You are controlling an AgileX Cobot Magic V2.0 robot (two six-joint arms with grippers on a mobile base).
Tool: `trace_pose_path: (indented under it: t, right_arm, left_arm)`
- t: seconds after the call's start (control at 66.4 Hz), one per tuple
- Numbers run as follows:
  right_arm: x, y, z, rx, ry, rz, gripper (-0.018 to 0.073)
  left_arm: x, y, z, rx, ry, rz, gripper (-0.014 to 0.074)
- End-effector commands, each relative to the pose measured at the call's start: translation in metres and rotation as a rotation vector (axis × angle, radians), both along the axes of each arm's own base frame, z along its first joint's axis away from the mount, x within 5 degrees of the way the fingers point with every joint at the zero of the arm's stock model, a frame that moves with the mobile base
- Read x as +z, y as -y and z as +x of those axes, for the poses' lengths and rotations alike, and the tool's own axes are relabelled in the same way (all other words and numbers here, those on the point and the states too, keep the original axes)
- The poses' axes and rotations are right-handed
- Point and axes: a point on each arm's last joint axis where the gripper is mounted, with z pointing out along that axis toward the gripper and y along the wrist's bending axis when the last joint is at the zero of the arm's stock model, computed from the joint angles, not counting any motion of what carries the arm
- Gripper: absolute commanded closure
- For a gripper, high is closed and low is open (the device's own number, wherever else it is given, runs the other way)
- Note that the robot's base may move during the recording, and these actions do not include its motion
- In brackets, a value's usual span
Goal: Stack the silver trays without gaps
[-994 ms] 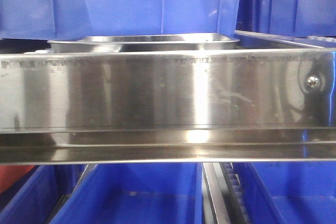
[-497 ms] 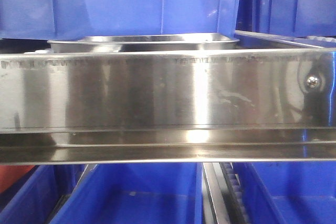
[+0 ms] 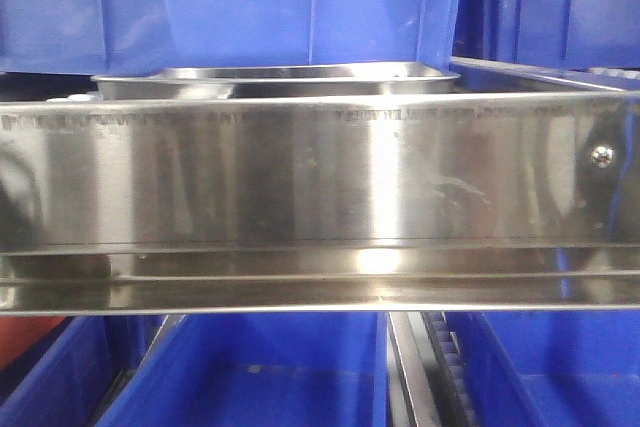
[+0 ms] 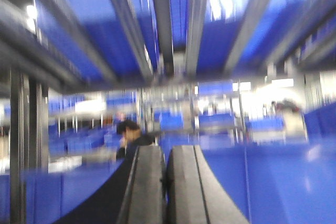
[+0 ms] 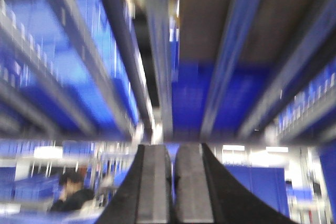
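Tray rim is all we see of the silver trays (image 3: 270,75): it shows just above the top edge of the shelf rail (image 3: 300,177), under a blue bin (image 3: 250,7). The left gripper (image 4: 165,153) and the right gripper (image 5: 172,153) both have fingers pressed together, holding nothing. We judge they must first turn toward the shelf, spread, and take a tray by its rim, keeping it level.
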Motion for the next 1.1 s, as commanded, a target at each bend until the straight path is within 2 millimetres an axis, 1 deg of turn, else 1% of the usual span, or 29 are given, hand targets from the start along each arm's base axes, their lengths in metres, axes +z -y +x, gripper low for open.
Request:
trace_pose_path:
  t: [0.0,0.075,0.09,0.181,0.241,0.301,0.377,0.392,0.437,0.482,0.497,0.557,0.572,0.587,0.602,0.663,0.678,0.738,0.813,0.964,1.084]
  right_arm:
    - [0.025,-0.001,-0.01,-0.004,0.008,-0.003,0.0577]
    - [0.046,-0.001,-0.017,0.001,-0.032,-0.003,0.0577]
    - [0.048,-0.001,-0.017,0.002,-0.037,-0.003,0.0577]
    - [0.068,-0.002,-0.012,0.006,-0.12,-0.001,0.0577]
    - [0.077,-0.001,-0.002,0.009,-0.207,0.002,0.0577]
    - [0.084,-0.001,0.013,0.012,-0.316,0.006,0.0577]
    - [0.091,0.0,0.036,0.018,-0.502,0.013,0.0577]
    - [0.091,0.0,0.038,0.019,-0.52,0.014,0.0577]
    - [0.094,0.0,0.053,0.023,-0.628,0.018,0.0577]
    - [0.094,0.0,0.065,0.027,-0.745,0.023,0.0577]
    - [0.094,0.0,0.07,0.028,-0.778,0.024,0.0577]
    - [0.094,0.001,0.088,0.032,-0.914,0.03,0.0577]
    - [0.093,0.001,0.093,0.033,-0.943,0.031,0.0577]
    - [0.093,0.001,0.099,0.034,-0.982,0.033,0.0577]
    - [0.092,0.002,0.105,0.035,-1.011,0.034,0.0577]
    - [0.088,0.002,0.123,0.038,-1.103,0.039,0.0577]
    - [0.087,0.002,0.125,0.038,-1.11,0.039,0.0577]
    - [0.08,0.003,0.142,0.039,-1.172,0.043,0.0577]
    - [0.068,0.004,0.163,0.038,-1.221,0.047,0.0577]
    - [0.051,0.006,0.188,0.037,-1.285,0.052,0.0577]
    - [0.04,0.007,0.203,0.037,-1.317,0.055,0.0577]
  left_arm:
    - [0.028,0.0,-0.011,-0.005,0.06,-0.004,0.0602]
    - [0.045,-0.001,-0.017,0.003,0.029,-0.006,0.0602]
    - [0.051,-0.001,-0.018,0.005,0.023,-0.007,0.0602]
    - [0.066,-0.002,-0.013,0.017,-0.09,-0.008,0.0602]
    - [0.072,-0.003,-0.004,0.026,-0.204,-0.011,0.0602]
    - [0.08,-0.003,0.009,0.031,-0.299,-0.015,0.0602]
    - [0.09,-0.004,0.023,0.029,-0.39,-0.03,0.0602]
    - [0.091,-0.004,0.029,0.029,-0.42,-0.032,0.0602]
    - [0.095,-0.004,0.04,0.031,-0.482,-0.034,0.0602]
    - [0.099,-0.004,0.052,0.035,-0.554,-0.035,0.0602]
    - [0.099,-0.004,0.059,0.037,-0.589,-0.035,0.0602]
    - [0.099,-0.005,0.073,0.041,-0.671,-0.036,0.0602]
    - [0.1,-0.005,0.08,0.042,-0.698,-0.036,0.0602]
    - [0.102,-0.005,0.084,0.043,-0.708,-0.036,0.0602]
    - [0.101,-0.005,0.092,0.043,-0.734,-0.036,0.0602]
    - [0.102,-0.005,0.109,0.043,-0.766,-0.035,0.0602]
    - [0.102,-0.005,0.112,0.043,-0.772,-0.034,0.0602]
    - [0.101,-0.005,0.126,0.042,-0.784,-0.033,0.0602]
    - [0.094,-0.004,0.146,0.039,-0.793,-0.031,0.0602]
    - [0.083,-0.004,0.172,0.033,-0.803,-0.029,0.0602]
    - [0.074,-0.004,0.186,0.027,-0.82,-0.042,0.0602]
